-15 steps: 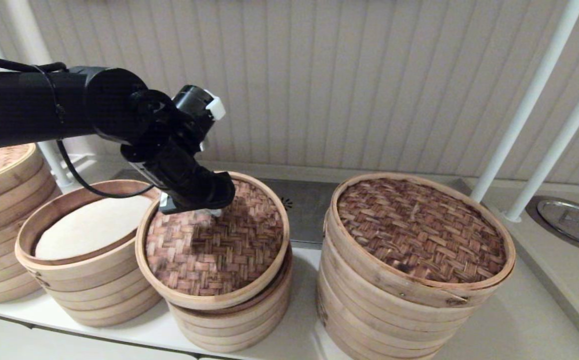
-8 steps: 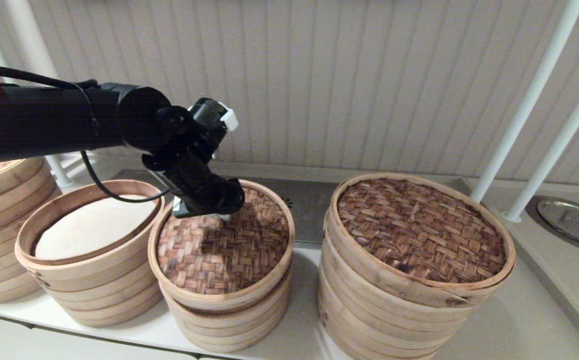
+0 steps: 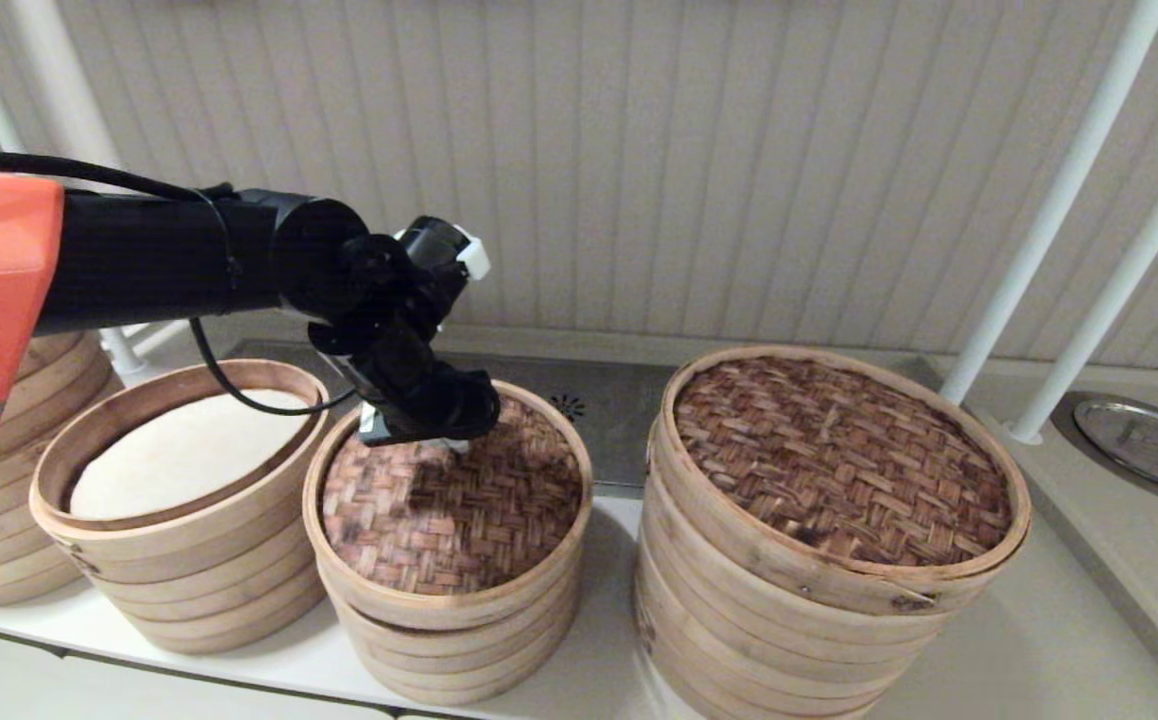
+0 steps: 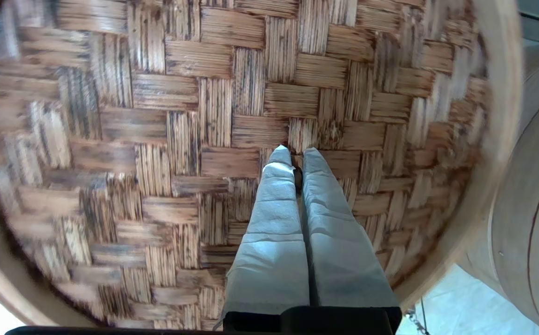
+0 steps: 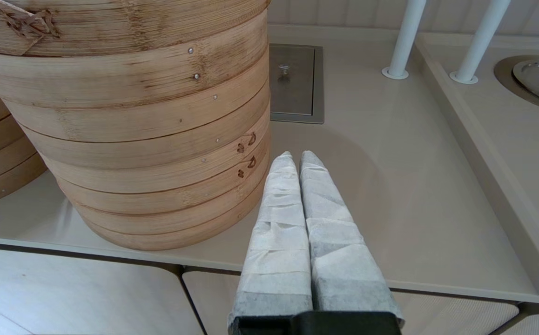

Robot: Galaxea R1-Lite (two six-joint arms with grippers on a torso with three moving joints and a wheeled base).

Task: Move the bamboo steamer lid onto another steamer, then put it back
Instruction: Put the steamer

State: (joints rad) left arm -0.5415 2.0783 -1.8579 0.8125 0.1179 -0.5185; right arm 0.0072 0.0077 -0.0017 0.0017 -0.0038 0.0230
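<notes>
The bamboo steamer lid [image 3: 454, 510] is being lowered onto the middle steamer stack [image 3: 459, 640], slightly tilted, with a dark gap still under its pale rim. The left pincer [image 3: 451, 444] points down at the lid's centre, its 2 wrapped fingers [image 4: 274, 209] pressed together and gripping the small loop handle [image 4: 298, 176], which shows as a dark sliver between the tips in the left wrist view.

Just beside the lid, on its left, stands the open steamer with the white cloth liner [image 3: 179, 455], uncovered. On the lid's right stands the widest stack with the dark brown weave [image 3: 839, 470], close to it but not touching.

The right pincer [image 5: 297, 160] hangs low in front of the surface [image 5: 390, 186], beside the widest stack, fingers closed and holding nothing.
</notes>
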